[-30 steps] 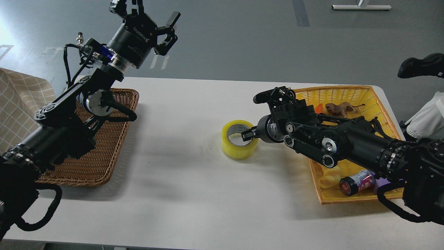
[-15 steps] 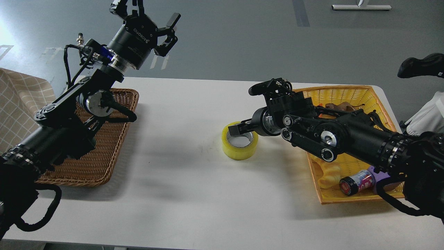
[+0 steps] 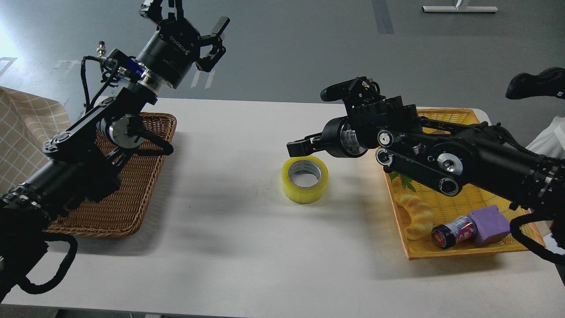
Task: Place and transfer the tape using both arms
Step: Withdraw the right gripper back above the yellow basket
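The tape (image 3: 304, 179), a yellow translucent roll with a grey-white core, lies flat on the white table (image 3: 247, 234) near its middle. My right gripper (image 3: 309, 121) hovers just above and behind the roll. It is open and empty, with the fingertips (image 3: 298, 149) just over the roll's far rim, not touching it. My left gripper (image 3: 185, 15) is raised high at the upper left, well away from the tape. Its fingers are spread open and empty.
A brown wicker basket (image 3: 132, 207) sits under my left arm. A yellow basket (image 3: 446, 115) at right holds a yellow croissant-like toy (image 3: 416, 215), a small can (image 3: 454, 232) and a purple block (image 3: 487, 219). A checked cloth (image 3: 22, 128) lies at far left.
My right gripper has pulled its finger out of the tape's core and risen above the roll. The tape stays put on the table. The left arm has barely moved.
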Robot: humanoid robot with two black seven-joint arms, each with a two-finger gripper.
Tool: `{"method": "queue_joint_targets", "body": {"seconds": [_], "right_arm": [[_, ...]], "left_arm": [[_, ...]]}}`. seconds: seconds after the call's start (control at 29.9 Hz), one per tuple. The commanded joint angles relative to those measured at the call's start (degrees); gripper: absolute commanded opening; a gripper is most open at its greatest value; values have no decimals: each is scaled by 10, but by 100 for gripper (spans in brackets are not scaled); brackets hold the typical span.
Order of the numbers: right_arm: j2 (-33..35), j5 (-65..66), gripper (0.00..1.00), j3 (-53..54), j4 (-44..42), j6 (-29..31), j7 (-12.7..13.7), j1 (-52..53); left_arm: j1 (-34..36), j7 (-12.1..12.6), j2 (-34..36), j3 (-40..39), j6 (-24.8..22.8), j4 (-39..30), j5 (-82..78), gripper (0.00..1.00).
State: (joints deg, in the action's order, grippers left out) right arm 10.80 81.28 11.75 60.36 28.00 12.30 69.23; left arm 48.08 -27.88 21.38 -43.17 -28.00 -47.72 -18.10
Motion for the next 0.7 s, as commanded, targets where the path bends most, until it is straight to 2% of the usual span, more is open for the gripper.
{"method": "queue_joint_targets", "body": {"seconds": [0.0, 0.2, 0.37, 0.67], "right_arm": [[70, 0, 99, 48, 42, 0, 0, -1], [156, -6, 99, 124, 91, 0, -5, -23], [215, -61, 99, 215, 138, 0, -6, -77], [244, -161, 99, 355, 141, 0, -8, -148]], "left_arm": [[0, 0, 1, 1, 0, 1, -1, 98], [1, 0, 3, 1, 0, 1, -1, 98], [1, 1, 4, 1, 0, 2, -2, 98], [1, 2, 4, 1, 0, 3, -2, 98]]}}
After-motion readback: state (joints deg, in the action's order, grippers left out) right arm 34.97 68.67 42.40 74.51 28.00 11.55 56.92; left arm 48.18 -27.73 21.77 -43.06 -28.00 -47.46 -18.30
